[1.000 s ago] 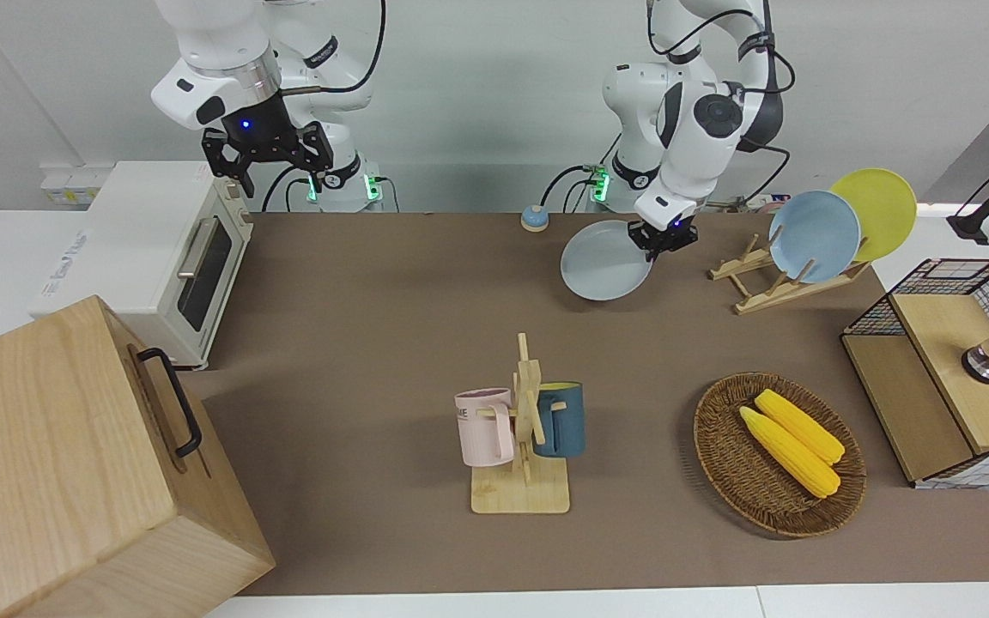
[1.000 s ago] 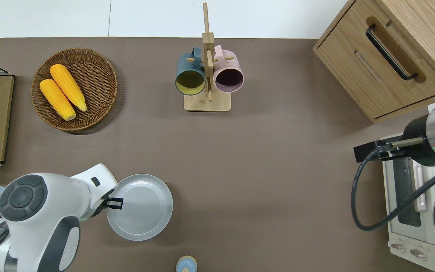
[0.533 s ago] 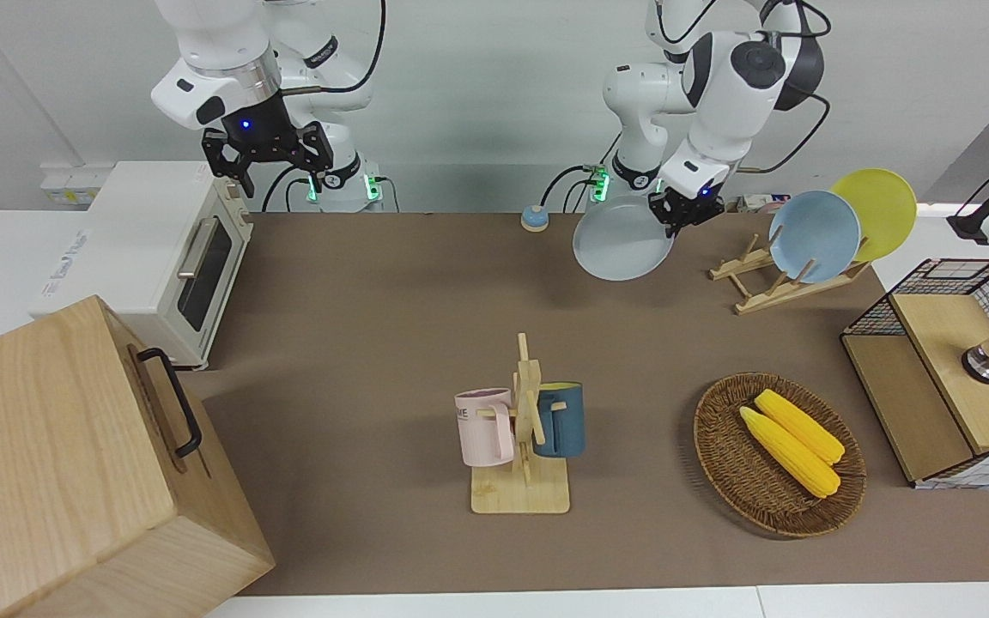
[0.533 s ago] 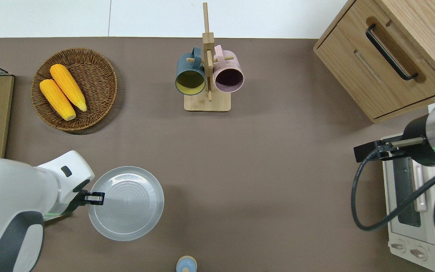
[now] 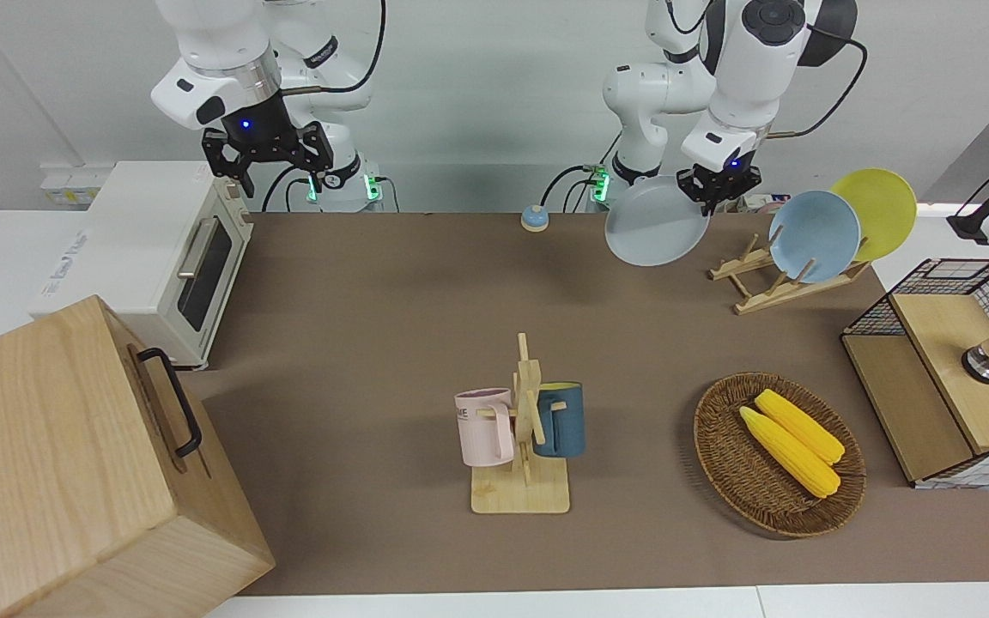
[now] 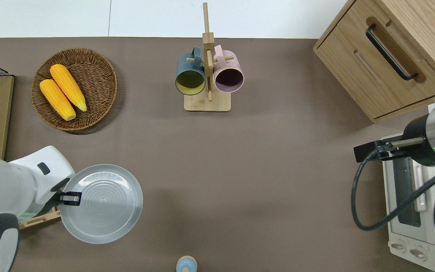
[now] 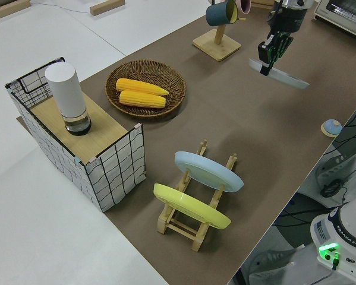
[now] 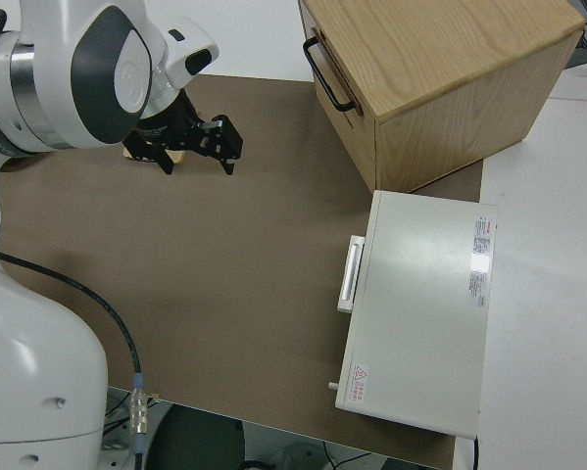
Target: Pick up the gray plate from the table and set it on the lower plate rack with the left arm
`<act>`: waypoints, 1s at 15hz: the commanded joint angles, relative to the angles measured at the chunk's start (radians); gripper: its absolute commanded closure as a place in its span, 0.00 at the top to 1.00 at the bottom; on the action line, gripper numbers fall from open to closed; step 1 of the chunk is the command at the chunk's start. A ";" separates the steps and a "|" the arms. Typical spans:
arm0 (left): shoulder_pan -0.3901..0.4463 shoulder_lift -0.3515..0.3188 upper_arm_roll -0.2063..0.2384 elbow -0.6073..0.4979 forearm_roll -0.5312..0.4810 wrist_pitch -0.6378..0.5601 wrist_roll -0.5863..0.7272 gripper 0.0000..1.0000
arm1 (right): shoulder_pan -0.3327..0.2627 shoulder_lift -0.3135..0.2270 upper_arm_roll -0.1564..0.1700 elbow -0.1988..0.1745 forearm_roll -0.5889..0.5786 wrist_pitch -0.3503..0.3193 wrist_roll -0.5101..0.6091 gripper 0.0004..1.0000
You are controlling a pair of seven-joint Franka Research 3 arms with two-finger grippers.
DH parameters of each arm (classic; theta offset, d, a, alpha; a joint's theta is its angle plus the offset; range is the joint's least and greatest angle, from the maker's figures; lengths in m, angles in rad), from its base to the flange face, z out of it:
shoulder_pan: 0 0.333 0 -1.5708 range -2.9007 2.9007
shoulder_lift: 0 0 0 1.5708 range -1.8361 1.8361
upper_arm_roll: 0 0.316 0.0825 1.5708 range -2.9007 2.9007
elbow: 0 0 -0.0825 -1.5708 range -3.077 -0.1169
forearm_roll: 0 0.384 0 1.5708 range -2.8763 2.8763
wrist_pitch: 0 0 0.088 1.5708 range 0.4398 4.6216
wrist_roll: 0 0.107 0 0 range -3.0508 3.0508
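Brown-matted bench (image 5: 374, 283): the left gripper (image 5: 720, 184), fingers clamped on the gray plate (image 5: 656, 232), holds it aloft just beside the lower plate rack (image 5: 769, 279), its slotting undone; the right arm is parked.

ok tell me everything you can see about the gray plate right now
The gray plate is round, plain pale gray with a shallow rim and faint concentric rings on its face, and looks glossy like ceramic or plastic. It is off the table, in the air and tilted, held by its rim in the left hand, which is shut on its edge. From overhead it hangs over the brown mat beside the lower plate rack, touching nothing but the hand's fingers.
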 commanded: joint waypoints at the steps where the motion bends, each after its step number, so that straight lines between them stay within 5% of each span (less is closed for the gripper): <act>1: 0.009 0.003 -0.002 0.061 0.114 -0.069 -0.017 0.00 | -0.010 -0.002 0.006 0.006 0.010 -0.013 -0.001 0.99; 15: 0.070 0.012 -0.001 0.068 0.456 -0.094 -0.058 0.00 | -0.010 -0.002 0.006 0.006 0.010 -0.013 -0.001 0.99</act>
